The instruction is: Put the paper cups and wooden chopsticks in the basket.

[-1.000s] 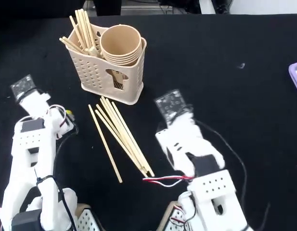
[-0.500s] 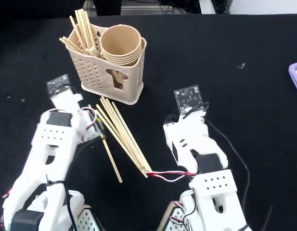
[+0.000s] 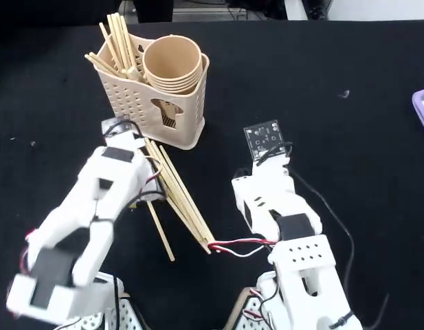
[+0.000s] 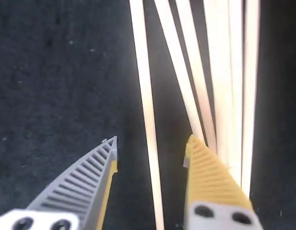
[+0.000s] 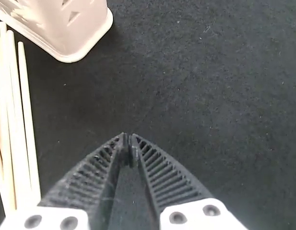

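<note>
The left gripper point(image 4: 151, 143) hangs low over the loose wooden chopsticks point(image 3: 190, 213) on the black bench point(image 3: 349, 151), its fingers point(image 4: 205, 177) spread wide and straddling one stick without gripping it. Just behind stands the basket point(image 3: 146, 117), holding stacked paper cups point(image 3: 172, 60) and more chopsticks. Farther right, the right gripper point(image 5: 127, 140) has its fingers pressed together on nothing.

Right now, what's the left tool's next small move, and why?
Probably close the left tool, lowering slightly first if needed. It is open with a single chopstick running between its fingertips, while the other loose chopsticks lie at or beyond the yellow finger, outside the gap.
</note>
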Action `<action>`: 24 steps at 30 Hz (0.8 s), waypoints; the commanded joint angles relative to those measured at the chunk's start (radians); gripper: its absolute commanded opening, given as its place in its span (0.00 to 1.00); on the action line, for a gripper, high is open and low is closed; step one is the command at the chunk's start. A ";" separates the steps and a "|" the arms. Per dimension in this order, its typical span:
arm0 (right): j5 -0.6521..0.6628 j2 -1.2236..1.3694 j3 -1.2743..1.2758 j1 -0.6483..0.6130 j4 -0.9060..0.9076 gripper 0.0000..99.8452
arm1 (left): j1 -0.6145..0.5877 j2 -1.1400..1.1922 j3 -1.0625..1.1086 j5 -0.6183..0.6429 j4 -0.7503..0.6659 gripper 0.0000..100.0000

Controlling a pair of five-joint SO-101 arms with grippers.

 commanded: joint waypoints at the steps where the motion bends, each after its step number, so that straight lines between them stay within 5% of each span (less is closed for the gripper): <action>1: 0.000 0.001 -0.027 0.014 -0.025 0.02 | -0.008 0.132 -0.131 0.101 -0.015 0.23; 18: 0.000 0.001 -0.027 0.012 -0.025 0.02 | 0.012 0.031 -0.176 0.110 0.051 0.23; 24: 0.000 -0.001 -0.027 0.014 -0.025 0.02 | 0.015 0.064 -0.136 0.117 -0.115 0.23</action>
